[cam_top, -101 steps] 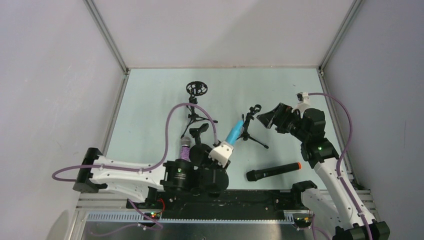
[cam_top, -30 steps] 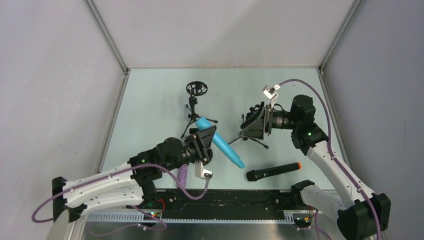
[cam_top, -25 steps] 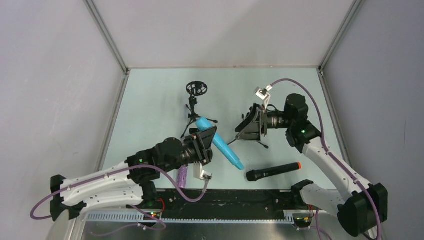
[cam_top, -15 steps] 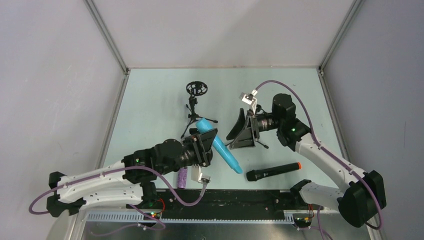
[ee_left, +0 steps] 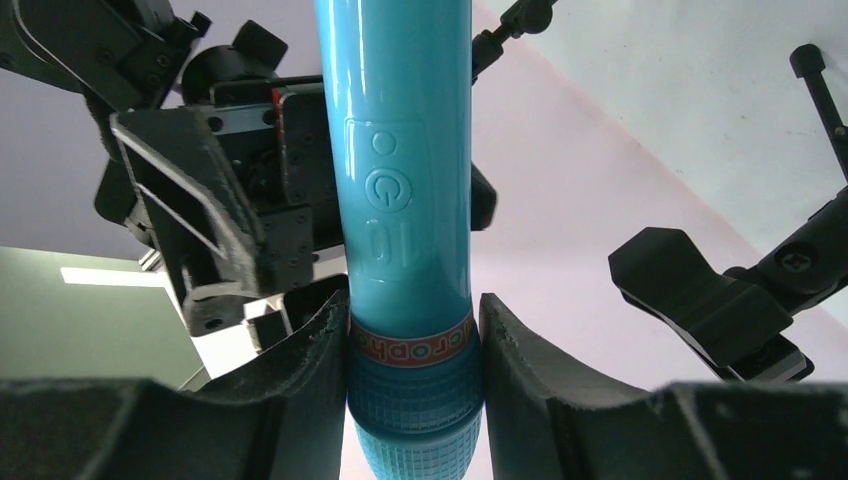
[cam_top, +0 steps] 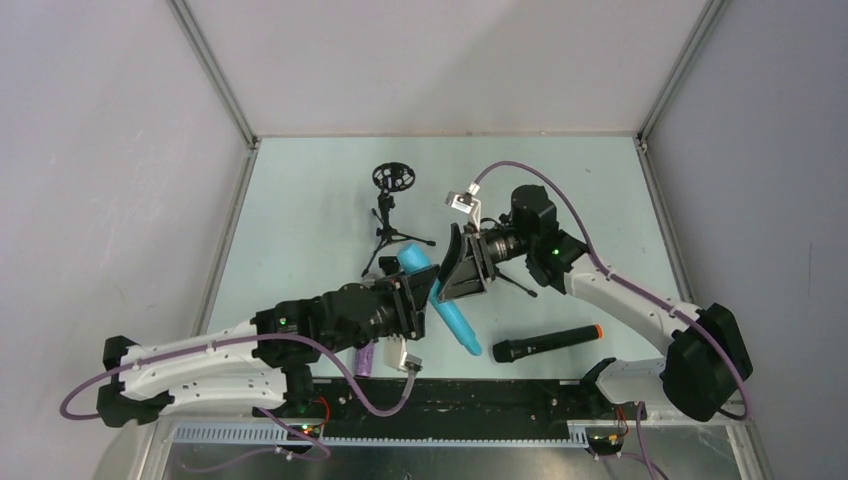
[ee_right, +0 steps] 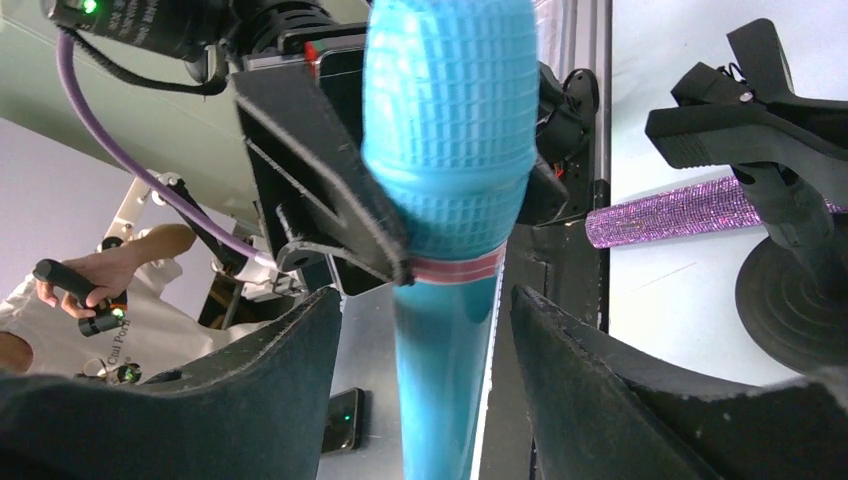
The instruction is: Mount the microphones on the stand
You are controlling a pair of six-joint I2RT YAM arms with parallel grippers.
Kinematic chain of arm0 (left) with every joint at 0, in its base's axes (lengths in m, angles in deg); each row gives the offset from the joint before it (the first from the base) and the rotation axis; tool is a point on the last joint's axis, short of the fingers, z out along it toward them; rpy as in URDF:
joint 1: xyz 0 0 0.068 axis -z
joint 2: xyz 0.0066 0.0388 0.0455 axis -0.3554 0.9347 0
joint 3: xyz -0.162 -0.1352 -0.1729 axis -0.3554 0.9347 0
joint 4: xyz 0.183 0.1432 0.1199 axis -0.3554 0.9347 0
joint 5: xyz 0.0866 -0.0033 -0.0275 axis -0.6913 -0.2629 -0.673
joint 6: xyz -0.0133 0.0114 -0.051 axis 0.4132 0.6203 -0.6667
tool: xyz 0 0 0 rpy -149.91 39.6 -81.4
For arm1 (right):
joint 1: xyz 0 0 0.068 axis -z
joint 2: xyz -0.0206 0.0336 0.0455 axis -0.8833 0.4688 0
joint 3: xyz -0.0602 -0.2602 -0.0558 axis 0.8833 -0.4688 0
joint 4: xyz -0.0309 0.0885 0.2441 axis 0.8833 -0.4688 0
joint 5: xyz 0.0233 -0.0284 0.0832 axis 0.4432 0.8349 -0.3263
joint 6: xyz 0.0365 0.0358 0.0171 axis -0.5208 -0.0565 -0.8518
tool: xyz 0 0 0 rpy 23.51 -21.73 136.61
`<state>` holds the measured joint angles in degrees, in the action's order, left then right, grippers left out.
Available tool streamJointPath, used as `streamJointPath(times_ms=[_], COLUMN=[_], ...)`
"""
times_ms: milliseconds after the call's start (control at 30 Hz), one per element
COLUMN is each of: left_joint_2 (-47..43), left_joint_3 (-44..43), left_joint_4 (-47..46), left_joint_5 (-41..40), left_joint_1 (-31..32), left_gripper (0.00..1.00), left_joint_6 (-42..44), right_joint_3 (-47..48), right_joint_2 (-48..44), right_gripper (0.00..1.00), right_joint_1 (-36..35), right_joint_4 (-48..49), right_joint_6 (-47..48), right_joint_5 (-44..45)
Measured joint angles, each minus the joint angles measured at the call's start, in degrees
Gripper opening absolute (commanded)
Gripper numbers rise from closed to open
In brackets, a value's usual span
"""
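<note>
My left gripper (cam_top: 416, 291) (ee_left: 413, 335) is shut on the cyan-blue microphone (cam_top: 456, 322) (ee_left: 405, 180) just below its mesh head and holds it slanted above the table. The right gripper (cam_top: 452, 278) (ee_right: 422, 305) straddles the same microphone (ee_right: 450, 150) from the other side; it is open, with a gap at each finger. Near the front edge lies the black microphone (cam_top: 545, 343) with its orange ring. The purple microphone (cam_top: 365, 357) (ee_right: 680, 212) lies partly under my left arm. A tripod stand (cam_top: 390, 215) with a round mount is behind; a stand clip (ee_left: 715, 305) (ee_right: 745, 120) is close by.
A second small tripod stand's legs (cam_top: 518, 285) show just right of the right gripper, its top hidden by the arm. Purple cables loop over both arms. Grey walls close the table (cam_top: 300, 200) on three sides, and a metal rail (cam_top: 450, 395) runs along the near edge.
The right arm has swung left from the second stand to the cyan-blue microphone, and its jaws have narrowed around it. My left arm has risen and turned its gripper far round, still gripping the microphone.
</note>
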<state>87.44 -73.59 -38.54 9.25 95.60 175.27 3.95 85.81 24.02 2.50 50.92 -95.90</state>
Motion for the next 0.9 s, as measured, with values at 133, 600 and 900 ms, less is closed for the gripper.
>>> streamJointPath(times_ms=[133, 600, 900], left_joint_2=[0.3, 0.9, 1.0], left_joint_3=[0.0, -0.7, -0.8], left_joint_4=[0.0, 0.1, 0.5], left_joint_5=[-0.3, -1.5, -2.4], left_joint_1=[0.3, 0.8, 0.9], left_gripper=[0.00, 0.01, 0.98], left_joint_6=[0.0, 0.0, 0.4], right_joint_3=[0.0, 0.0, 0.1], right_joint_2=[2.1, 4.0, 4.2], right_gripper=[0.64, 0.02, 0.00], right_joint_1=[-0.8, -2.4, -2.3], right_joint_4=[1.0, 3.1, 3.5], right_joint_6=[-0.5, -1.3, -1.7], right_joint_5=[-0.4, -1.2, -1.7])
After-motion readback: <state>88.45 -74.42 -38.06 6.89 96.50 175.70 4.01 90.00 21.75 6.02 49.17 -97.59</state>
